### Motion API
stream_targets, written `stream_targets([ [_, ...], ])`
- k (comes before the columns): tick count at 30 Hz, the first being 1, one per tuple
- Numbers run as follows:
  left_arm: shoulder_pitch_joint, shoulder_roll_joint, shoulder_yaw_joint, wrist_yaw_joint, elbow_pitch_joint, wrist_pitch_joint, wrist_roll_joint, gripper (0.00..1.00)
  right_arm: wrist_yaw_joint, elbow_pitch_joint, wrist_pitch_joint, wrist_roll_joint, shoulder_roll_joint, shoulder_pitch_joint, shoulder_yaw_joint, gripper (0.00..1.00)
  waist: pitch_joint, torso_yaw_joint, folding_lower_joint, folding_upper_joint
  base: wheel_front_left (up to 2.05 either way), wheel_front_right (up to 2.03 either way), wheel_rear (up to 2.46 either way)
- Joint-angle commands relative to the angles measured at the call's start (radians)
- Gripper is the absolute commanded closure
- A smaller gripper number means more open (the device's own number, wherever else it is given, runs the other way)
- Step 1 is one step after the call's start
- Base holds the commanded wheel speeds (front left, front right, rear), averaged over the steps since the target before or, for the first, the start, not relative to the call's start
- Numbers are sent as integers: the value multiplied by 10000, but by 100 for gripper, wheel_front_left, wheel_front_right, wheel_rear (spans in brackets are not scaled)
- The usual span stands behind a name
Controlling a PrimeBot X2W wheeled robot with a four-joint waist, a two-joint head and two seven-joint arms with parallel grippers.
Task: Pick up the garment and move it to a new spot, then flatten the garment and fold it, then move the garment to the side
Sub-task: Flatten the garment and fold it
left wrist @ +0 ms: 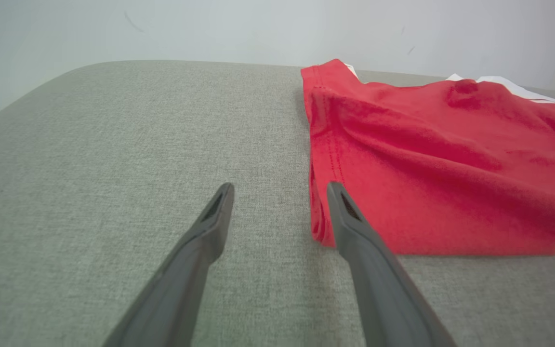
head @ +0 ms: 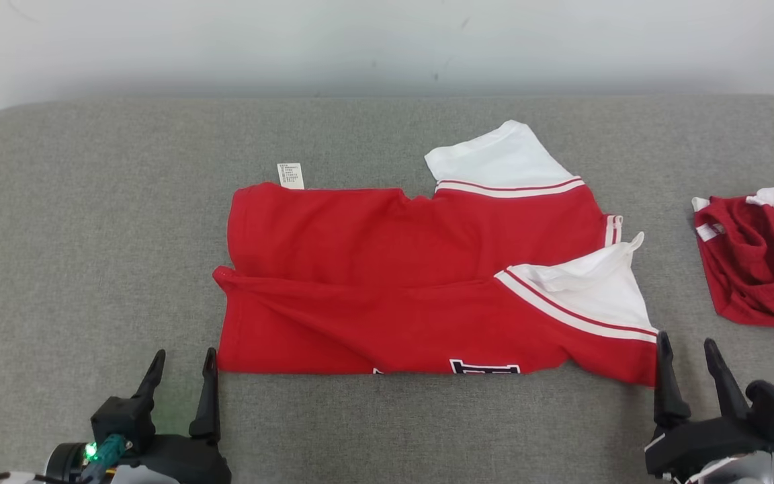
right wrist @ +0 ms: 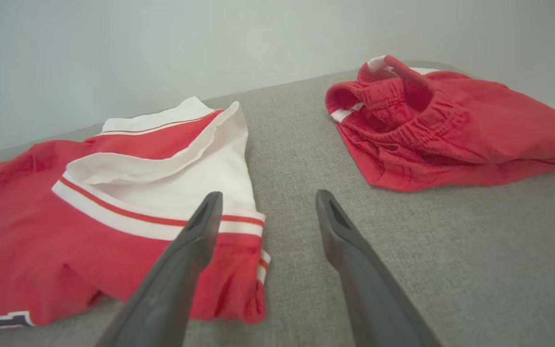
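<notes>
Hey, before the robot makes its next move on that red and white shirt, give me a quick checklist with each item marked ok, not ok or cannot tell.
1. Left gripper open and holding nothing: ok.
2. Right gripper open and holding nothing: ok.
3. Red and white shirt folded in half on the grey cushion: ok.
4. Shirt lying flat: not ok. The near white sleeve is rumpled and the near right corner is wrinkled.
5. Red shorts apart from the shirt: ok, bare cushion lies between them.
6. Left gripper touching the shirt's near left corner: cannot tell.
</notes>
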Motion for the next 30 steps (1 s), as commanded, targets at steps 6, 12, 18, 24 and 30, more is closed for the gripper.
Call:
stream_targets([
  [6, 296, -34, -126, -37, -40, -10, -32, 0, -8, 402, -4, 217, 92, 186, 95, 0, 3, -30, 2, -1, 0, 0, 0],
  [12, 79, -51, -370, -75, -49, -10, -36, 0, -8, 928, -4, 294, 297, -164, 1, 0, 168, 151, 2, -1, 0, 0, 0],
  [18, -59, -53, -679, -79, -38, -10, -151, 0, -8, 1990, 2, 445, 383, -513, 15, 13, 214, 345, 2, -1, 0, 0, 0],
  [24, -102, -56, -778, -45, -96, -10, -238, 0, -8, 2263, 9, 585, 346, -528, 36, 100, 248, 336, 2, -1, 0, 0, 0],
  [30, -249, -57, -840, -106, 49, -10, -477, 0, -9, 2113, -1, 693, 36, -474, 140, 100, 268, 179, 2, -1, 0, 0, 0],
])
